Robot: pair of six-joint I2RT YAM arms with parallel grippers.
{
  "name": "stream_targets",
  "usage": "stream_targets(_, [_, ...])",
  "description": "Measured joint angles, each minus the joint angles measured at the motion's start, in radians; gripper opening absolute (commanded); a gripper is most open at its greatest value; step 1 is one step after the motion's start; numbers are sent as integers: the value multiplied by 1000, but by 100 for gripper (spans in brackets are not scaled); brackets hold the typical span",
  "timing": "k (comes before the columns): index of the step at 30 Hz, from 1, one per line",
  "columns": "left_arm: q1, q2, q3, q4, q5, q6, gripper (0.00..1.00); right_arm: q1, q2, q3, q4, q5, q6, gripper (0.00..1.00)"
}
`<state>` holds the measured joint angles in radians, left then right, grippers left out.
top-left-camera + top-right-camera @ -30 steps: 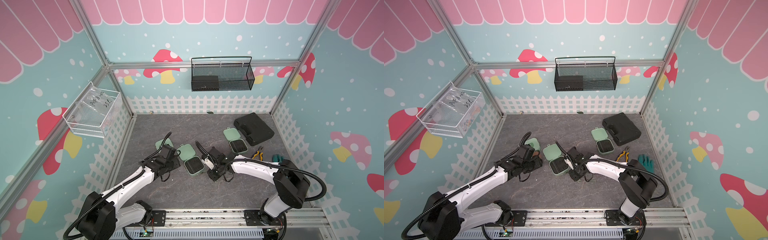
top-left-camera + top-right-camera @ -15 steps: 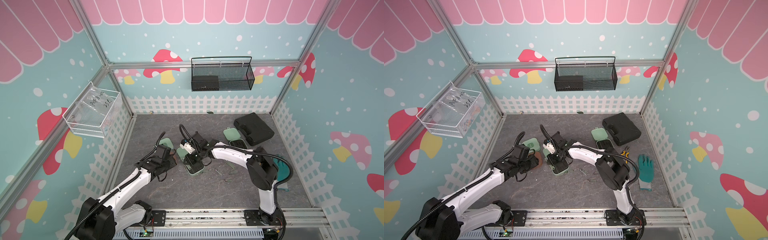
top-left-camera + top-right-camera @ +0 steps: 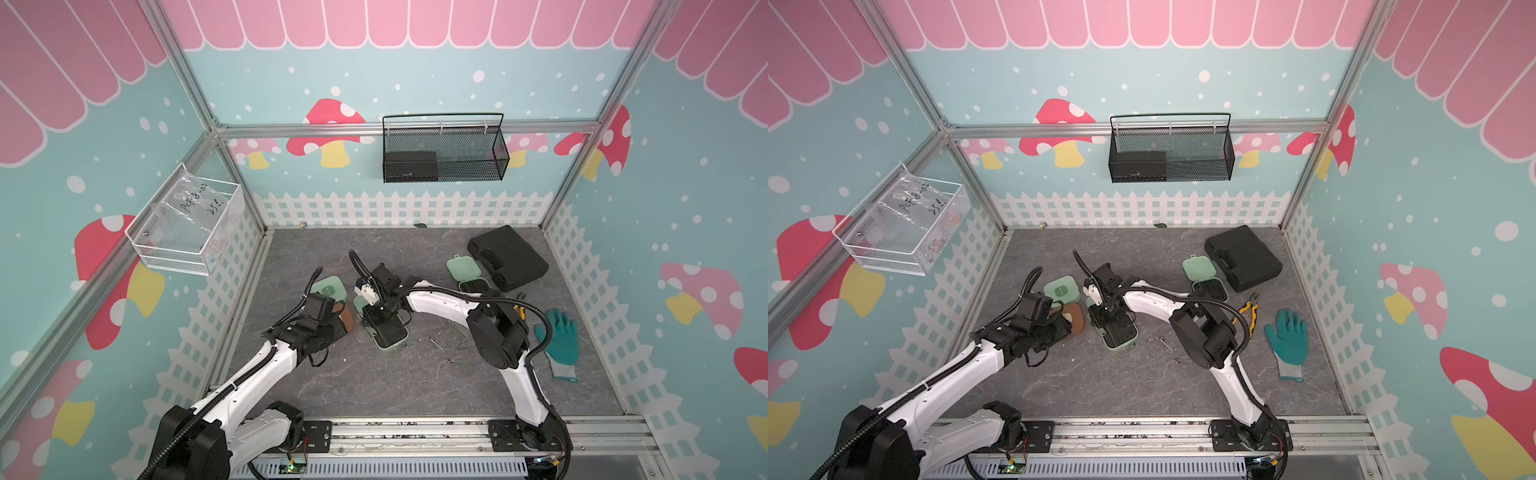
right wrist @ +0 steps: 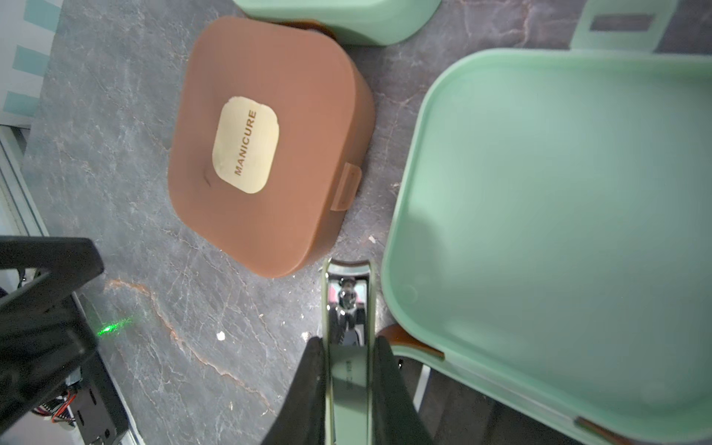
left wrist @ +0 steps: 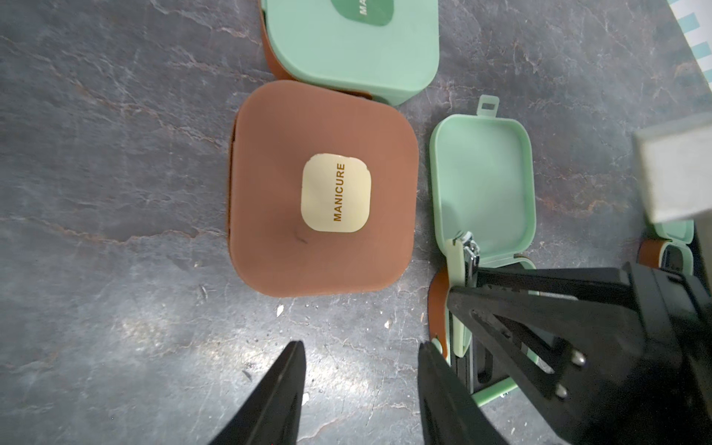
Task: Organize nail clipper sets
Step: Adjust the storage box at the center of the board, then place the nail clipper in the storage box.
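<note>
Right pincer [image 4: 348, 346] clamped narrow on clipper [image 4: 348, 304] at hinge side of open mint case [image 4: 539, 192], beside shut brown case [image 5: 319, 188]; left pincer [image 5: 360, 344] half-open, empty above tabletop [image 5: 115, 308]; advise aligning clipper lengthwise with black insert [image 3: 390, 333] slot, lowering slowly before release.

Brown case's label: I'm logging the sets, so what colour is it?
Cream label with gold-brown MANICURE lettering; clearest in the left wrist view.

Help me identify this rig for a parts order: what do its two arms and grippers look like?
The left arm and right arm share glossy white link shells joined by black joint housings. A black ribbed cable hose loops alongside each. The left gripper and right gripper carry matte black fingers tapering to narrow tips. A pale boxy block sits at the right wrist.
</note>
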<state>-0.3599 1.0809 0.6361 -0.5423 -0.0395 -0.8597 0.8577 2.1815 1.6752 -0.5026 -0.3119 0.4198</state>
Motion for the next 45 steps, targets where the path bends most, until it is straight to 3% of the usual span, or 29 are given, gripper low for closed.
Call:
stream_targets(19, [1, 2, 0, 0, 14, 0, 50, -1, -80, -103, -54, 114, 16, 5])
stream_targets(33, [1, 2, 0, 1, 19, 1, 50, -26, -132, -155, -101, 143, -149, 4])
stream_targets(45, [1, 7, 0, 0, 29, 1, 50, -48, -129, -179, -92, 159, -184, 4])
